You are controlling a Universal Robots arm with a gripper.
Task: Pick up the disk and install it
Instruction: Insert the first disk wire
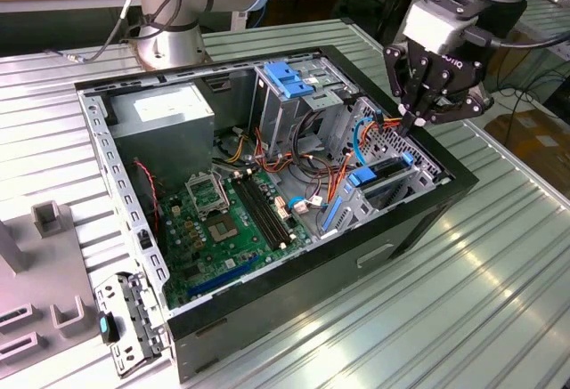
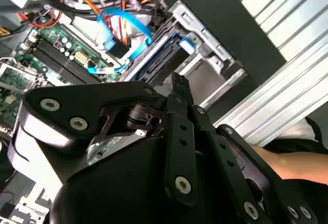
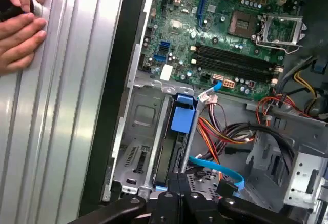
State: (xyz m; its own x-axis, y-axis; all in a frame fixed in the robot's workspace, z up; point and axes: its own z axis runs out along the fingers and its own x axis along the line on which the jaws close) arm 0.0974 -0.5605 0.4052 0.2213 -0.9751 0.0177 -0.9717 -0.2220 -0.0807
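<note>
Ribbed metal tabletop (image 1: 499, 264) carries an open computer case (image 1: 267, 318), with a grey power-supply box (image 1: 169, 113) toward the exterior view's left, then the green motherboard (image 1: 223, 220), then a blue latch piece (image 1: 283, 76) atop the drive cage. Further right, the disk (image 1: 385, 177) stands on edge in its bay at the case's right side, blue rails showing. The gripper (image 1: 411, 122) hangs just above it, fingers drawn together and pinching nothing. In the first wrist view a person's hand (image 3: 19, 32) rests on the table.
</note>
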